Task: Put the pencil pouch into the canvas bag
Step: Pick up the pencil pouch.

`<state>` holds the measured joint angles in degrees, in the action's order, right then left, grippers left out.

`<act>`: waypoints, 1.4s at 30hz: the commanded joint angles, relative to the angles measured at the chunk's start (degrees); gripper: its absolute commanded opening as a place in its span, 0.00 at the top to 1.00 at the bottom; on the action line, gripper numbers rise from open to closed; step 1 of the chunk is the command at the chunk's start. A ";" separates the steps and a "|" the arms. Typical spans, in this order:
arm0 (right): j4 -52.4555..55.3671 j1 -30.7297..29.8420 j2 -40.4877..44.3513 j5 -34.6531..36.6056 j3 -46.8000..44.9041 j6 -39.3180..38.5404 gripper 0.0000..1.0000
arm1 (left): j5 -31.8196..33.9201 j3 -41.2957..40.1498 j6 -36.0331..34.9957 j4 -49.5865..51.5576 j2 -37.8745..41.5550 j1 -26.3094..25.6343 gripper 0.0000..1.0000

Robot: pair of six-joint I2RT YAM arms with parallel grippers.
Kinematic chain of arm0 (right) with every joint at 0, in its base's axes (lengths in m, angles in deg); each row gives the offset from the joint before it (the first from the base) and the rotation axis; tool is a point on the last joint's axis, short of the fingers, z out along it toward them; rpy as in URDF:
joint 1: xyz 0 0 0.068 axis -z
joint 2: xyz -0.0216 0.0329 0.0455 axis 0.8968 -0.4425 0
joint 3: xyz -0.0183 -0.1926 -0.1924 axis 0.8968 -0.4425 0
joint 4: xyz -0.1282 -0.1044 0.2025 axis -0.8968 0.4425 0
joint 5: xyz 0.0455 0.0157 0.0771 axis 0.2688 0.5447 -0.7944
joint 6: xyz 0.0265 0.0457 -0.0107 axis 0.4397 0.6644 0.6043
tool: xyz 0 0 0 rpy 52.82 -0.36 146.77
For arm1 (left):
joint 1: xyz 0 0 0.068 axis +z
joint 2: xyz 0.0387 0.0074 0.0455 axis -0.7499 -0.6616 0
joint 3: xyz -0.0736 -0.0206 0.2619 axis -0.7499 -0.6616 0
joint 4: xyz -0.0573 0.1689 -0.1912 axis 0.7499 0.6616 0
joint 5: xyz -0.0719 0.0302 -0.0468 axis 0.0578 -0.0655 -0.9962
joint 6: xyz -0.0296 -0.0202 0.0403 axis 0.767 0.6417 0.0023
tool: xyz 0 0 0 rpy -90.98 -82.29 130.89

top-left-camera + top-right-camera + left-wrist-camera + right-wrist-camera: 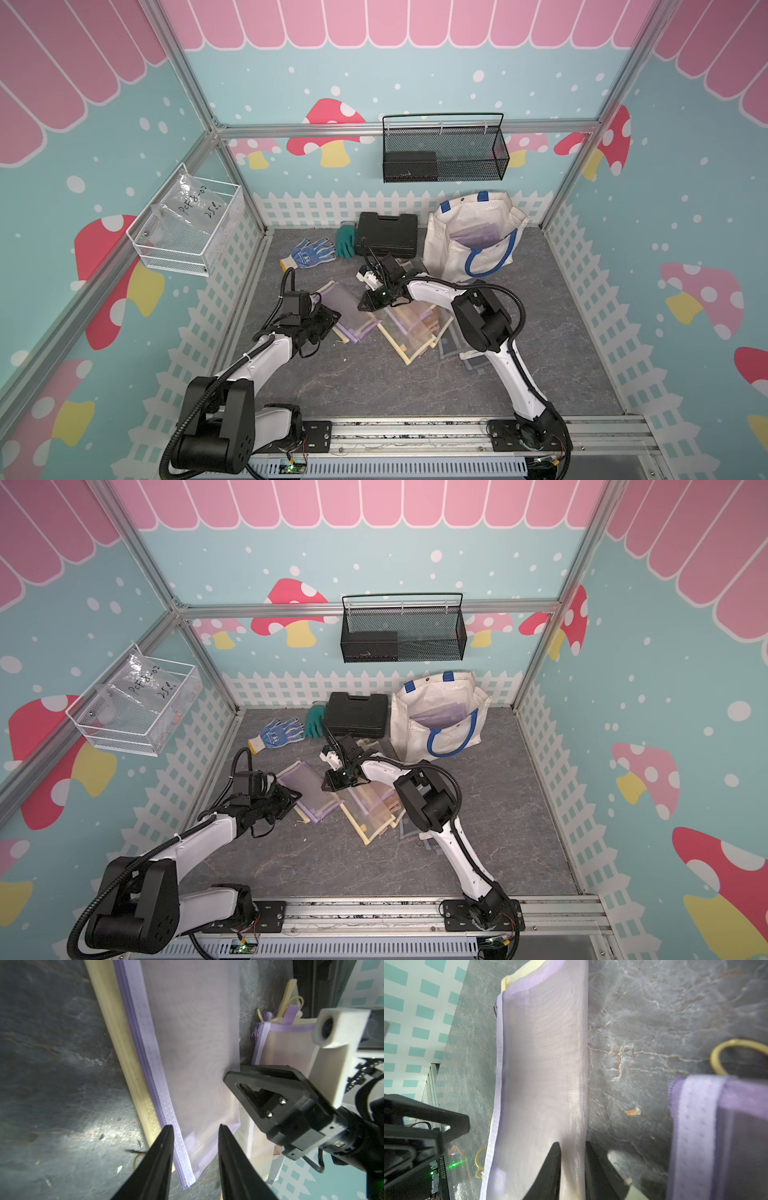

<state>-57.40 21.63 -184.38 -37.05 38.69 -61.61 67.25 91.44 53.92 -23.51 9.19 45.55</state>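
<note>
Fingers nearly together, the right gripper [572,1144] is bracketing the pencil pouch [542,1064] edge, grip unclear; the left gripper [195,1126], fingers spread, is straddling its zipper corner.

Nearside floor [374,382] lies bare; black case [386,235] (lid shut) flanks the canvas bag [440,257].

Mushroom-print walls [270,83], grey, seemingly stone-patterned floor [353,382].

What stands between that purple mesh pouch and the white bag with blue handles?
Nothing tall: between the purple mesh pencil pouch and the cream canvas bag with blue handles are only the right arm's wrist and several mesh pouches lying flat. The bag's mouth is open.
</note>
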 commanded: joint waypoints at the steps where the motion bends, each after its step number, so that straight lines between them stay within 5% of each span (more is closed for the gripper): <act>1: 4.62 -0.78 -1.78 2.30 -1.37 -1.18 0.78 | -0.16 1.18 0.25 -1.74 -2.21 0.40 0.62; 21: 7.20 -1.31 -3.59 2.98 0.30 -2.08 0.79 | -1.17 -1.25 3.59 -9.68 -10.11 0.39 0.62; 42: 8.28 -1.42 -4.78 3.08 1.80 -2.21 0.81 | 2.87 -5.28 4.18 -3.25 -2.92 -1.45 0.63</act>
<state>-54.82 20.93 -185.30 -35.78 40.98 -62.71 68.28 87.00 56.83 -28.71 6.57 44.33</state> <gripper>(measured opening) 0.194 0.375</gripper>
